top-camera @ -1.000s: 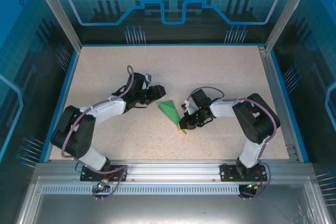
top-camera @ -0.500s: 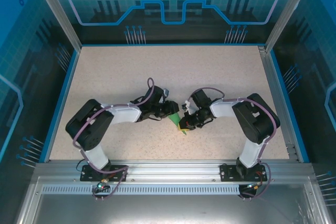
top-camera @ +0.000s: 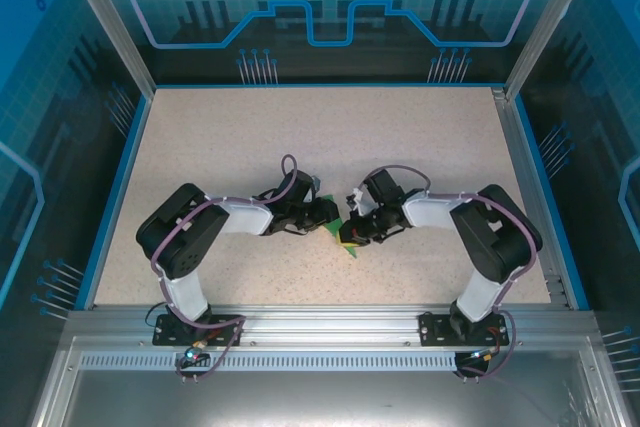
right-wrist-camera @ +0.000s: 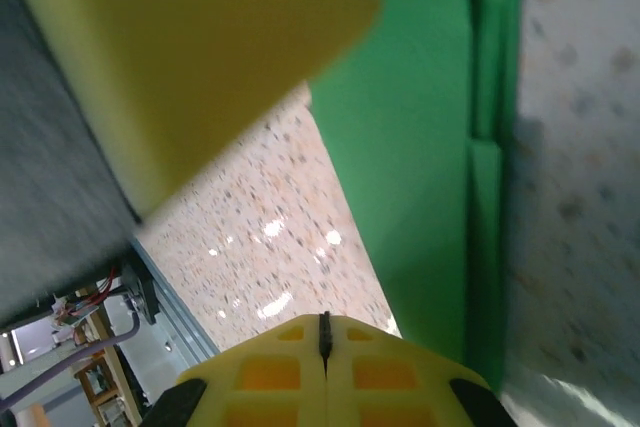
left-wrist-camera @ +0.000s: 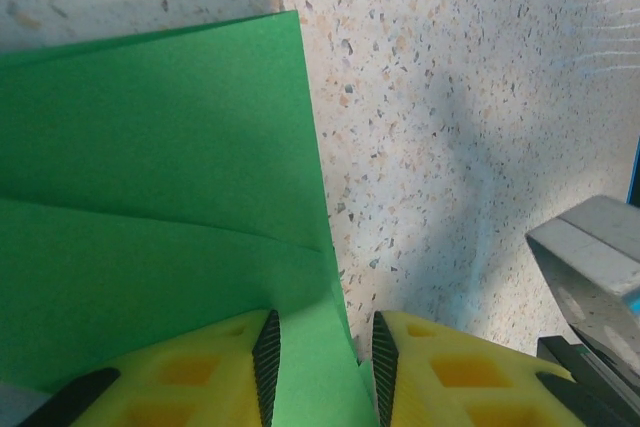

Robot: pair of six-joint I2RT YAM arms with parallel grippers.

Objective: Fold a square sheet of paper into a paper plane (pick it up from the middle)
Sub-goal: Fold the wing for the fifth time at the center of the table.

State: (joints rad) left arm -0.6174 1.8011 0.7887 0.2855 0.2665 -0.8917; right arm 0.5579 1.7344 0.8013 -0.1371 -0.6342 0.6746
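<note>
Table [top-camera: 200, 147]: speckled top inside blue rails; all the work sits at centre frame, a little low.
Arms: left arm [top-camera: 215, 222] and right arm [top-camera: 470, 222] both elbow inward from the bottom edge; the wrists meet nose to nose over one small spot; judged a two-handed crease, one side steadying, the other working a fold.
Green paper [left-wrist-camera: 150, 197]: lies on the table between the two wrists; already folded into layered panels, so the plane is judged part-made.
Left gripper [left-wrist-camera: 322, 352]: at the bottom of its own view; pads stand apart with a strip of green running between them; it straddles the paper's right-hand edge, probably to take or pinch a flap; cannot tell whether it grips or merely brackets it.
Right gripper [right-wrist-camera: 322, 332]: fingers clenched together, only a thin seam between them and nothing in it; the tips sit at the paper's lower edge, likely as a hold-down; contact not confirmed.
Overhead view: gives the arm layout; the paper is a mere sliver of green under the wrists.
Left wrist view: shows the overlapping panels and a crease line crossing mid-frame.
Right wrist view: shows a stepped double edge down the right side; also a blurred yellow block [right-wrist-camera: 200, 47] at upper left, likely the other gripper's finger, close over the paper.
</note>
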